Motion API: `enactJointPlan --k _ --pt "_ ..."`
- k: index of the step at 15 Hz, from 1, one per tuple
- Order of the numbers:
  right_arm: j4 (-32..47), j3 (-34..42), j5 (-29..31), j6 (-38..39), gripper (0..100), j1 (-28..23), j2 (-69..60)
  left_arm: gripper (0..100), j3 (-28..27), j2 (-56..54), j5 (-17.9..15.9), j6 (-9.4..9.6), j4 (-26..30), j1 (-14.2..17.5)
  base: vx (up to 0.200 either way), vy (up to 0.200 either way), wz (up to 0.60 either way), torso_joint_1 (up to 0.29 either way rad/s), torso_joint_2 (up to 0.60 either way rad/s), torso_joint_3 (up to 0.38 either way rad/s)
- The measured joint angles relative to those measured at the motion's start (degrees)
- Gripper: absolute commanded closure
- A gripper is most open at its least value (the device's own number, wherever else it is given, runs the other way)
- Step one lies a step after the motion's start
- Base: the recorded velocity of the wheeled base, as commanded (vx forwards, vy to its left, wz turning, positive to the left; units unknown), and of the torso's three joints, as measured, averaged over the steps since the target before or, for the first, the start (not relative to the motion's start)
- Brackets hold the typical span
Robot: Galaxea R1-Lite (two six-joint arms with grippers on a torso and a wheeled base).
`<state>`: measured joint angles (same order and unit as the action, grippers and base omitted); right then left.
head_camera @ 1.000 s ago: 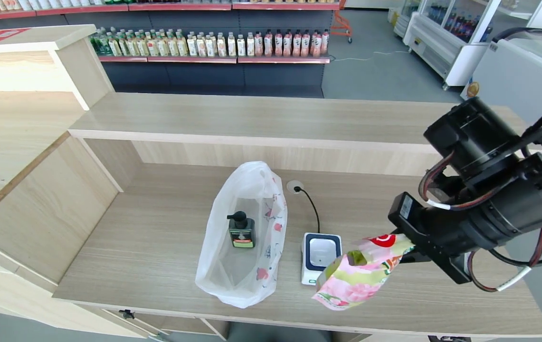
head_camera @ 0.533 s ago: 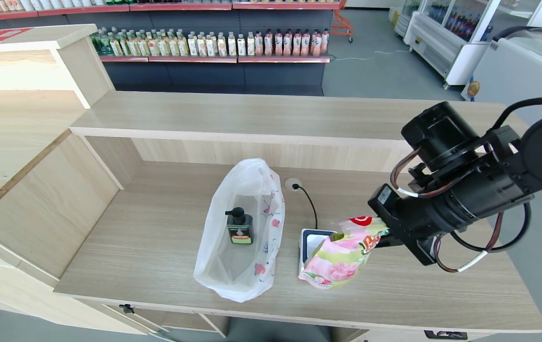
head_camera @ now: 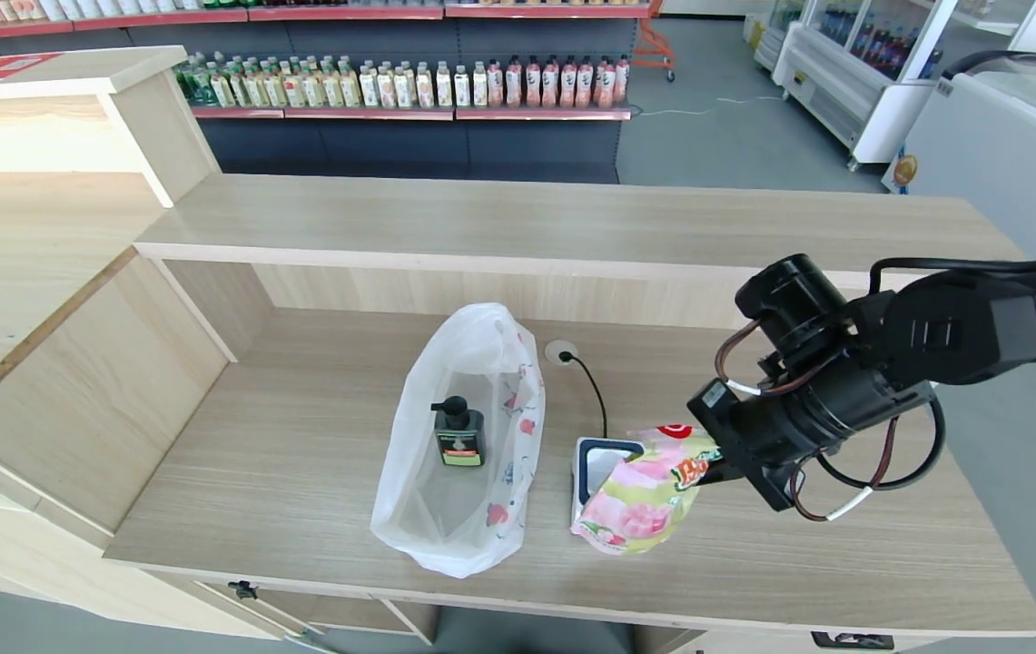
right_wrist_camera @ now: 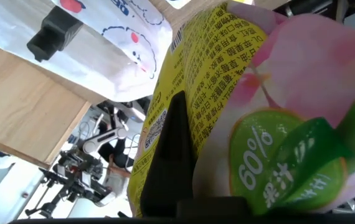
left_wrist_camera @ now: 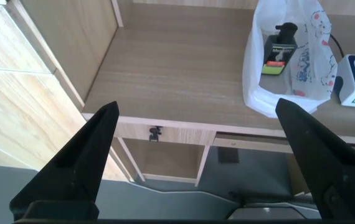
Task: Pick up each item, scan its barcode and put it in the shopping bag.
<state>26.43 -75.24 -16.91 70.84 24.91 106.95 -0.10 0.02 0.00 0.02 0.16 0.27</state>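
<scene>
My right gripper (head_camera: 706, 463) is shut on the top of a pink and green pouch (head_camera: 640, 504), which hangs tilted over the right part of the white barcode scanner (head_camera: 597, 459). In the right wrist view the pouch (right_wrist_camera: 271, 124) shows its yellow printed back, with a black finger (right_wrist_camera: 174, 155) pressed on it. The white shopping bag (head_camera: 463, 454) lies open left of the scanner, with a dark pump bottle (head_camera: 458, 436) inside. My left gripper (left_wrist_camera: 196, 106) hangs open and holds nothing, above and in front of the counter's front edge, left of the bag (left_wrist_camera: 289, 56).
The scanner's black cable (head_camera: 592, 391) runs back to a grommet (head_camera: 560, 352) in the counter. A raised wooden ledge (head_camera: 527, 227) borders the back and a side wall (head_camera: 91, 391) the left. Bare counter (head_camera: 844, 563) lies to the right of the pouch.
My right arm has come left and lower with the pouch, bringing it from right of the scanner to over it. The head camera shifted slightly at first.
</scene>
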Motion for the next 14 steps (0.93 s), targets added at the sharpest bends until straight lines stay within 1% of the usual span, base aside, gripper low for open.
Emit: enactJointPlan --k 9,12,14 --pt "-7.8 -0.5 -1.1 0.5 100 -0.8 4.7 0 0.0 0.0 0.0 -0.02 0.0 0.0 0.000 0.000 0.00 0.000 0.00 0.000" --pt "-9.8 -0.4 -2.8 0.7 100 -0.8 5.8 0 0.0 0.0 0.0 -0.02 0.0 0.0 0.000 0.000 0.00 0.000 0.00 0.000" --pt "-12.0 -0.3 -3.9 2.7 100 -0.8 6.2 0 0.0 0.0 0.0 0.00 0.0 -0.1 0.000 0.000 0.00 0.000 0.00 0.000"
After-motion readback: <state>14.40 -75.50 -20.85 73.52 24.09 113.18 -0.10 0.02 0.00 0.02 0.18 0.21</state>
